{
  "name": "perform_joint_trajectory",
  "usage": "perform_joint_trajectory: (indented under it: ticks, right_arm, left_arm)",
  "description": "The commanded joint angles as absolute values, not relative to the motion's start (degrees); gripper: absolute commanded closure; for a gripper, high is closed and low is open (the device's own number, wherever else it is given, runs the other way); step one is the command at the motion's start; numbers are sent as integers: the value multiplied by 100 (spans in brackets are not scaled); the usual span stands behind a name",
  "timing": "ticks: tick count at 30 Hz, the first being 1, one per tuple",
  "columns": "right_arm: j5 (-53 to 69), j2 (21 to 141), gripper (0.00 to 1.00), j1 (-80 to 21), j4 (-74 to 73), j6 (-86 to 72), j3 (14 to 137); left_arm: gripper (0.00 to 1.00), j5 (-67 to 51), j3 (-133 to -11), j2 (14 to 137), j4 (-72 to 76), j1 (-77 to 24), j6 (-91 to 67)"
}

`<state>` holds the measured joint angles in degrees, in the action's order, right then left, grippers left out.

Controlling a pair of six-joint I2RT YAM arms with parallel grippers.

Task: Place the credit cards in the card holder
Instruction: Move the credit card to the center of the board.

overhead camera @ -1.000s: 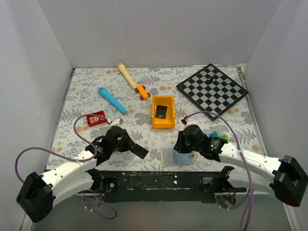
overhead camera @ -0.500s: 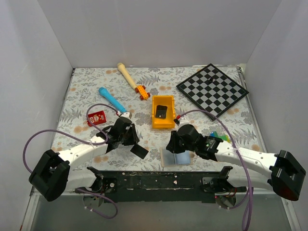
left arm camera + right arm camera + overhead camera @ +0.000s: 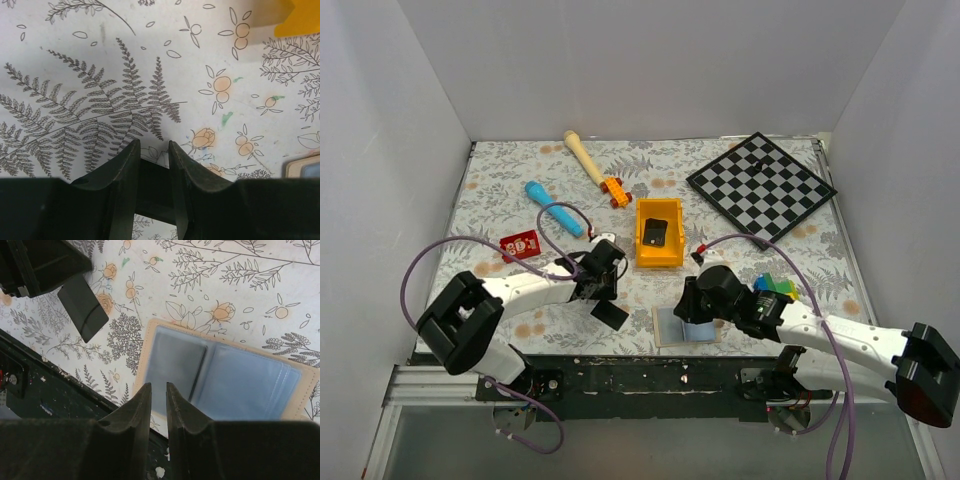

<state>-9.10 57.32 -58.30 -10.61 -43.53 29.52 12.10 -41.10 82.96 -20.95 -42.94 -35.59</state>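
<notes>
Under my right gripper, jaws slightly apart and empty, card holder lies open, no card in yet. Black card beside my left gripper, grip unclear; red card well left.

We bend our left arm inward toward the middle, the left tool tipped downward, its fingers a little apart. We stretch our right arm leftward, the right tool angled down, its fingers parted by a narrow gap.
</notes>
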Motion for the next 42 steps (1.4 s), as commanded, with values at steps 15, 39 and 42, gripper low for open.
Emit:
perform_joint_trajectory:
  ticks: [15, 39, 42]
  right_arm:
    - [-1107, 5370, 73, -5862, -1151, -4447, 2751]
    - [-1107, 5405, 73, -5862, -1134, -4482, 2690]
    - [-1107, 5396, 73, -5862, -1134, -4509, 2672]
  left_arm:
    - [73, 1942, -3929, 8587, -2953, -5414, -4332]
    - [78, 1758, -3612, 8253, -3243, -6328, -4913]
    - [78, 1758, -3560, 8165, -3243, -6460, -4913]
